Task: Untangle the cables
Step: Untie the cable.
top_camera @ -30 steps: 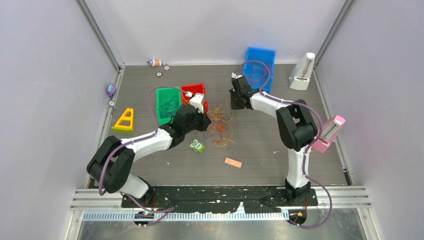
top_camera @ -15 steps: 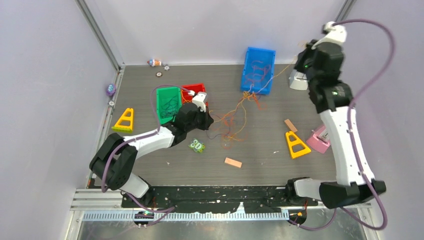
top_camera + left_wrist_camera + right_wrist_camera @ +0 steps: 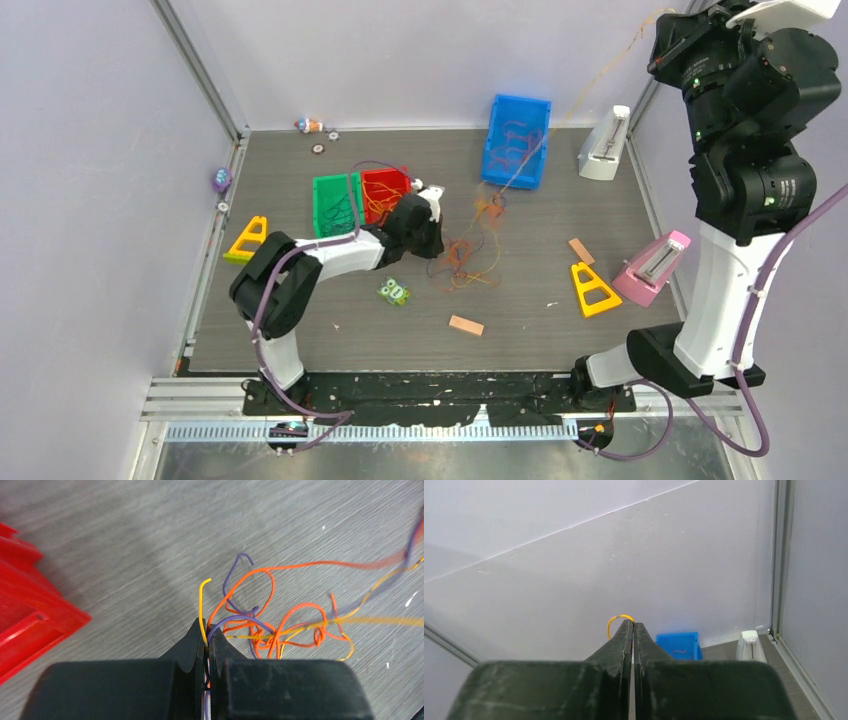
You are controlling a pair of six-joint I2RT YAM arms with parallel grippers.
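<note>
The cables (image 3: 466, 250) are seen as a loose tangle of orange, purple and yellow strands lying near the centre of the surface (image 3: 520, 300). At the 9 o'clock side of the tangle, the left end effector (image 3: 206, 636) is held low over the surface. Its jaws are closed on several of the cables. A yellow strand (image 3: 201, 605) stands up from between the fingertips, and orange and purple ones curl away toward 3 o'clock.

The right end effector (image 3: 633, 626) is held high above the 2 o'clock corner of the surface. Its jaws are closed on a thin yellow-orange strand (image 3: 618, 619), whose small loop shows just past the fingertips. In the overhead view this strand is stretched from that end effector toward 8 o'clock. It passes the near corner of the blue bin (image 3: 520, 105) and joins the tangle.

The blue bin is placed at 1 o'clock of the tangle, and reddish strands are seen inside it. The red bin (image 3: 385, 178), holding orange strands, and the green bin (image 3: 322, 210), holding dark ones, are set side by side at 10 o'clock of the tangle.
</note>
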